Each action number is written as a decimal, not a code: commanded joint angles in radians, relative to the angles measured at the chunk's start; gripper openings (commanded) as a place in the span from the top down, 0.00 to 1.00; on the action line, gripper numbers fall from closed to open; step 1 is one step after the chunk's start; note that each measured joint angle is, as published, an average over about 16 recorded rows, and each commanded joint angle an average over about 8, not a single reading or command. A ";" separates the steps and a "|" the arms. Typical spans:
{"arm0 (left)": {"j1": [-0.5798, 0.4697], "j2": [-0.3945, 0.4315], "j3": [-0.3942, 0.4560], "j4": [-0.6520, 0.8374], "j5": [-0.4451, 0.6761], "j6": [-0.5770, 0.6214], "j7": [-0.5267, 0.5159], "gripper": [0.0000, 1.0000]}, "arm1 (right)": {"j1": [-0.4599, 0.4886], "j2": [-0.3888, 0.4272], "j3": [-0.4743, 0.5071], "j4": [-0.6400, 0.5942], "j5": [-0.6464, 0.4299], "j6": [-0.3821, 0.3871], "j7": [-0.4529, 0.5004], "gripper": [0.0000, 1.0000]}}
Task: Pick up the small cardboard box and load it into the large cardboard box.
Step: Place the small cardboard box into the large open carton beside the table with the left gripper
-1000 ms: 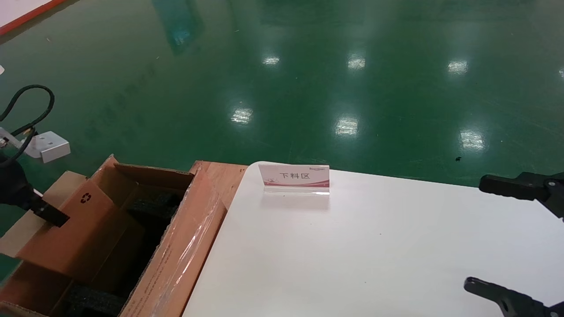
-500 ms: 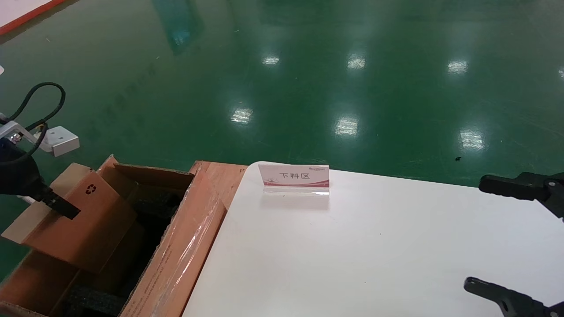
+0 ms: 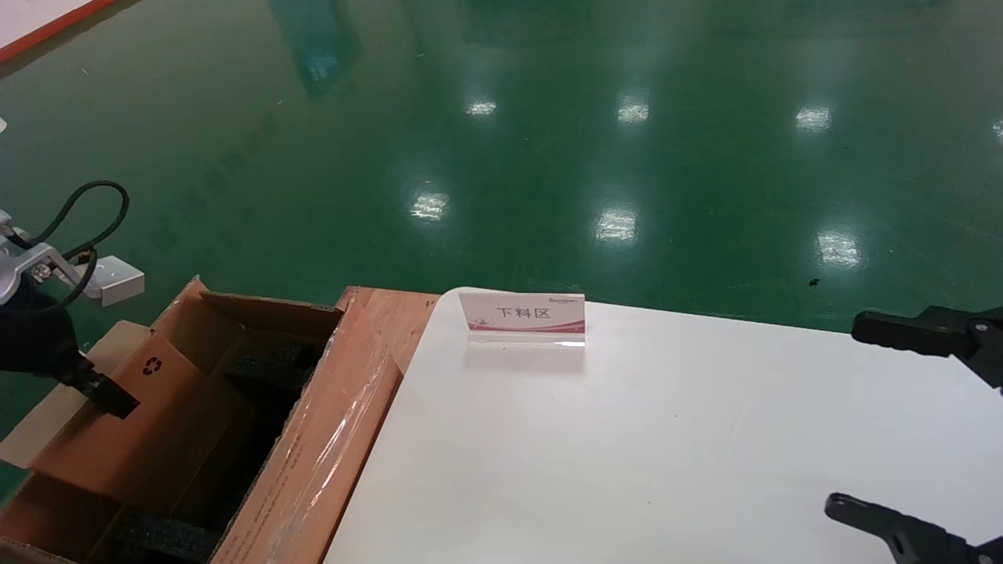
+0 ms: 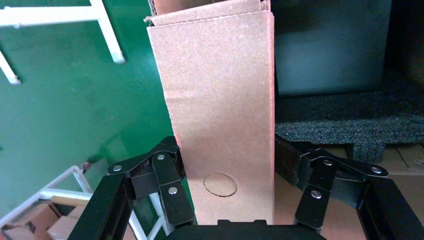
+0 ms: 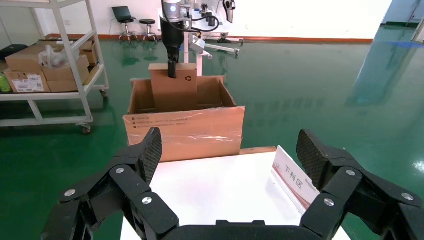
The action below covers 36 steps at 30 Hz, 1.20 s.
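progress: pick is done; small box point(image 3: 129, 423) sits tilted, partly down inside the carton point(image 3: 313, 439), not yet let go.
left gripper point(image 3: 110, 395): fingers clamped on the small box's upper edge, above the carton's far-left side.
left to do: lower fully, open, pull out.
carton: flaps open, taped flap faces the desk point(image 3: 666, 439); black foam point(image 3: 270, 372) inside, small box leaning in over it.
right gripper point(image 5: 227, 165): parked over the desk, fingers spread wide, nothing held.

Black linked pincer fingers point(image 5: 150, 150) with silver rivets; a black cable point(image 3: 90, 215) loops over the left wrist.
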 commanded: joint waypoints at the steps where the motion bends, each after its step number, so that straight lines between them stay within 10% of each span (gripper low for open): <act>1: 0.014 0.006 0.001 0.008 -0.002 -0.003 -0.009 1.00 | 0.000 0.000 0.000 0.000 0.000 0.000 0.000 0.00; 31: 0.258 0.077 -0.012 0.212 -0.073 -0.025 -0.026 1.00 | 0.000 0.001 -0.002 0.000 0.001 0.001 -0.001 0.00; 36: 0.274 0.085 -0.013 0.235 -0.079 -0.019 -0.015 0.49 | 0.000 0.001 -0.002 0.000 0.001 0.001 -0.001 0.00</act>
